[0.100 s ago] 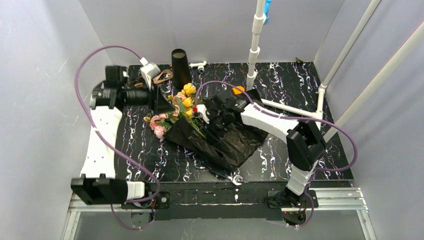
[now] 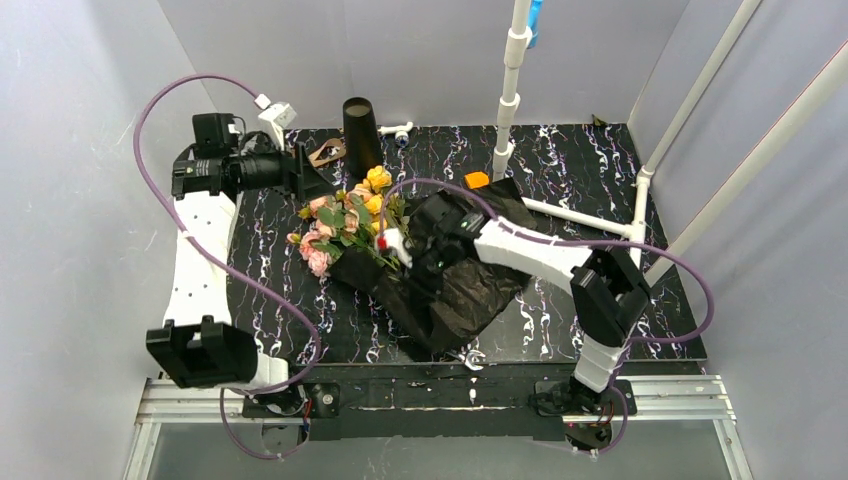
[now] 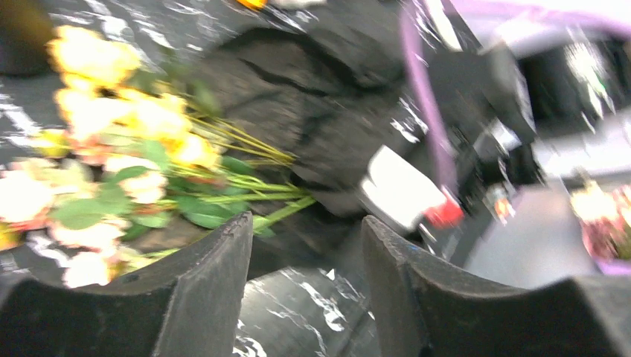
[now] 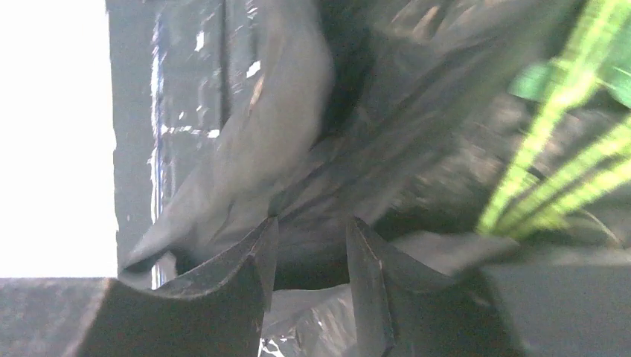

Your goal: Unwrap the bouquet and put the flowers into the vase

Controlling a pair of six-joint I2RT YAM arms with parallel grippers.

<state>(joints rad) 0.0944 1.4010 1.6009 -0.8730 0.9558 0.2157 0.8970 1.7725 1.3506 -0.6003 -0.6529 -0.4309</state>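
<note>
Our left gripper (image 3: pixel 305 230) has backed off the flowers (image 2: pixel 345 215), jaws apart; mid-unwrap, our right gripper (image 4: pixel 309 230) straddles the paper (image 2: pixel 470 290), grip unclear, so we pull it clear next.

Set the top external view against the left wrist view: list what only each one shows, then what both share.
Only the top external view: the white pipe post and the vase, standing whole and upright at the back of the table. Only the left wrist view: the left gripper close up, its fingers apart with nothing between them. Both: the flowers lying on the table, their green stems running into the black wrapping paper, and the right gripper at that paper.
</note>
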